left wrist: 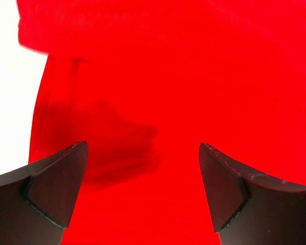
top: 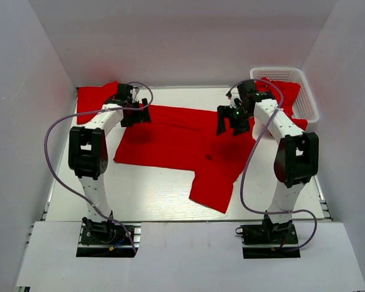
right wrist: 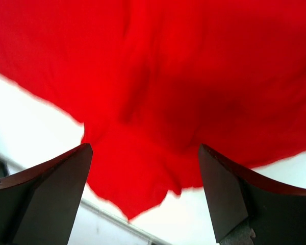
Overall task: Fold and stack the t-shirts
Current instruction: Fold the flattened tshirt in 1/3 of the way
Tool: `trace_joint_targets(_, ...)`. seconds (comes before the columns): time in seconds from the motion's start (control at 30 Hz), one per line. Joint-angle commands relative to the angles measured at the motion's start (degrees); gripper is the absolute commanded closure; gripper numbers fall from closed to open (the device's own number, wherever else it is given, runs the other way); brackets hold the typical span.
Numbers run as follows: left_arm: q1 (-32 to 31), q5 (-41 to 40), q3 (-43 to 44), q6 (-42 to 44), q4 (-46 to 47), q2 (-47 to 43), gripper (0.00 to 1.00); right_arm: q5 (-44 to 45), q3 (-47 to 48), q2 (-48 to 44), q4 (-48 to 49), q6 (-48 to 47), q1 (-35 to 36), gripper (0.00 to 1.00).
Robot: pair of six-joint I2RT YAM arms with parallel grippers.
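A white counter (top: 152, 194) seen from above, with two robot arms reaching over red cloth. At the far left corner a folded corner shirt (top: 91, 99) sits out of the way, probably so the middle stays free for folding. Just beside it, the left tool (top: 135, 114) hovers low over the left far edge of the shirt (top: 170, 143). Its wrist view shows the fingers spread wide with only red cloth between and below them, pinching nothing. This looks like a lineup for gripping that edge. The shirt lies flat across the counter's middle, its body running left to right. One sleeve (top: 212, 185) points toward the near edge, a layout that suits folding from both ends at once. Over the shirt's right far part is the right tool (top: 233, 126), also spread and empty. Its own camera shows a pointed flap of red cloth below the gap, with bare white counter on either side. By my judgement both arms are placed to take matching points on the far edge, so the fold has not yet begun. At the far right a white lattice basket (top: 304, 100) holds the basket shirts (top: 287, 92) — red cloth spilling over its near rim, apparently waiting their turn.
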Motion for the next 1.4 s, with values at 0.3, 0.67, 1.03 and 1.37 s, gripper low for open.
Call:
trace_joint_targets(0.3,0.25,6.76,15.24,1.90,1.45,11.40,0.00,4.71,6.25,9.16,6.68,3.99,0.00,0.10)
trace_joint_targets(0.67,1.39,5.71,15.15,1.90,4.70,16.93,0.00,-0.85,-0.79,16.18,12.75,8.64,-1.66,0.10)
trace_joint_targets(1.03,3.94,1.31,11.29,1.28,3.65,17.46,0.00,10.16,7.12,22.08,10.81,9.71,-7.30,0.10)
trace_joint_targets(1.37,5.08,9.83,16.46,0.58,6.80,20.98,0.00,5.41,21.27,29.54,9.68,1.80,-7.12,0.10)
